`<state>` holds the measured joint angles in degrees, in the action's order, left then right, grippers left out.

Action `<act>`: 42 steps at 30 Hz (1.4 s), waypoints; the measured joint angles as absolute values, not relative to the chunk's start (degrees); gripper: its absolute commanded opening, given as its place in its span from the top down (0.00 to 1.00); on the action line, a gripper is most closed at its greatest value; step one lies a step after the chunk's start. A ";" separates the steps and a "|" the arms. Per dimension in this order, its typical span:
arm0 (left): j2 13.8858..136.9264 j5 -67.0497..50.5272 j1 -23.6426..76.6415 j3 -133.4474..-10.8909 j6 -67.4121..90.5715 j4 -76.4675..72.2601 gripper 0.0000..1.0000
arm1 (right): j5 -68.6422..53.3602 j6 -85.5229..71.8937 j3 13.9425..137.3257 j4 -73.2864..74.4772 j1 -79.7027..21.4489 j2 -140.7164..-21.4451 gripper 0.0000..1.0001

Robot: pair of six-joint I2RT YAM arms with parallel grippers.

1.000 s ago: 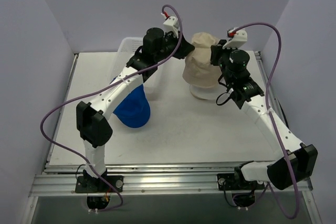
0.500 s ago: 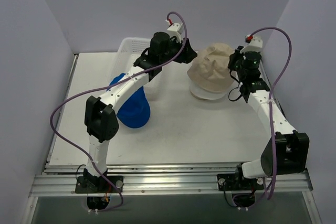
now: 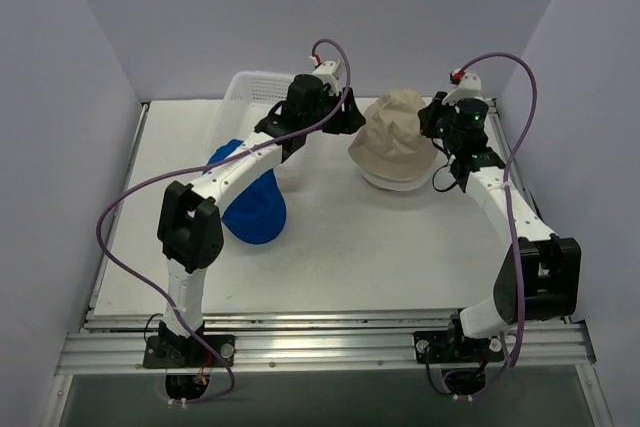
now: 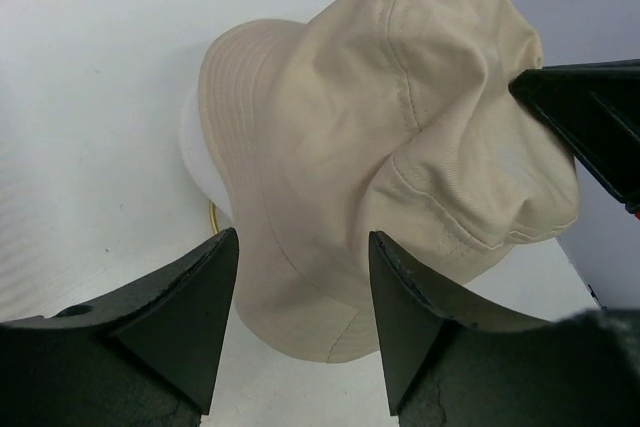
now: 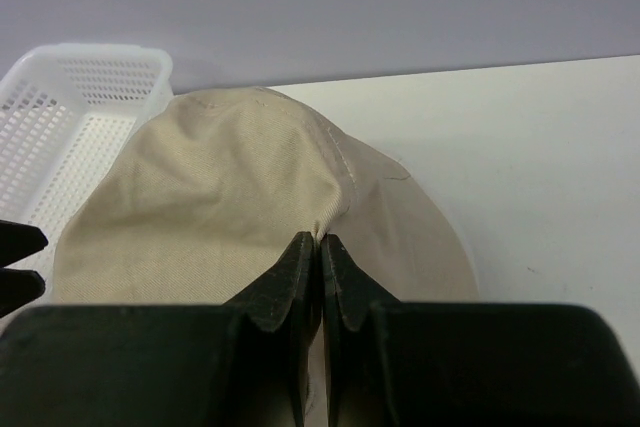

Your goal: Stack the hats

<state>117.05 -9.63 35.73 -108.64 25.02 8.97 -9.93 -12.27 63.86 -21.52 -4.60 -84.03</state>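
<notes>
The beige floppy hat [image 3: 393, 137] sits at the back of the table, draped over a white rounded form [image 4: 196, 152]. My left gripper [image 3: 352, 119] hangs open just left of the hat, its fingers apart with the near brim [image 4: 300, 277] showing between them and untouched. My right gripper [image 3: 433, 125] is shut on a pinched fold of the beige hat [image 5: 200, 207] at its right side. In the left wrist view the beige hat [image 4: 400, 117] fills the frame, with the right gripper's fingers [image 4: 590, 117] at its far edge. A royal blue cap [image 3: 254, 205] lies on the table under the left arm.
A white mesh basket [image 3: 252, 85] stands at the back left, also seen as the basket [image 5: 70, 107] in the right wrist view. A bit of gold wire [image 4: 212, 215] peeks out under the hat's left edge. Purple cables loop above both arms.
My left gripper has opened and let go of the beige hat's left side. The hat has dropped lower over the white form, and the right gripper has kept its pinch.
</notes>
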 measured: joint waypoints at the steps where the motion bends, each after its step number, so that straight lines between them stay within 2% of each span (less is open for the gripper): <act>1: 117.05 -9.56 35.64 -108.36 25.30 9.26 0.37 | -10.22 -12.03 63.86 -21.34 -4.60 -84.12 1.00; 6: 116.99 -8.82 35.42 -107.26 26.63 9.52 0.37 | -11.29 -10.59 63.86 -20.64 -4.60 -84.12 0.95; 9: 116.88 -8.43 35.40 -106.08 27.14 9.50 0.37 | -12.10 -10.24 63.86 -20.56 -4.60 -84.12 0.87; 13: 116.68 -7.79 35.40 -104.03 27.90 9.34 0.37 | -13.15 -10.90 63.86 -20.56 -4.60 -84.12 0.72; 19: 116.55 -7.25 35.42 -100.33 28.73 8.95 0.37 | -14.04 -15.97 64.60 -19.35 -4.47 -84.03 0.60; 28: 115.79 -7.27 35.70 -97.01 30.35 6.76 0.33 | -17.74 -25.47 68.79 -16.69 2.13 -83.42 0.58; 30: 115.39 -7.03 35.92 -95.94 30.59 6.39 0.26 | -18.98 -27.40 68.69 -16.62 6.31 -83.42 0.58; 34: 113.99 -6.24 36.29 -92.82 32.97 5.48 0.22 | -20.84 -30.28 67.00 -16.82 12.10 -83.37 0.56; 37: 113.45 -6.17 36.34 -92.25 35.42 5.39 0.04 | -22.72 -31.97 64.66 -18.28 12.78 -83.37 0.55; 42: 111.53 -6.96 36.18 -92.25 40.73 4.75 0.06 | -25.93 -34.57 59.88 -21.67 13.34 -83.40 0.53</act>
<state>111.53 -6.96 36.18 -92.25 40.73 4.75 -25.93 -34.57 59.88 -21.67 13.34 -83.40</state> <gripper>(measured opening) 0.941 0.457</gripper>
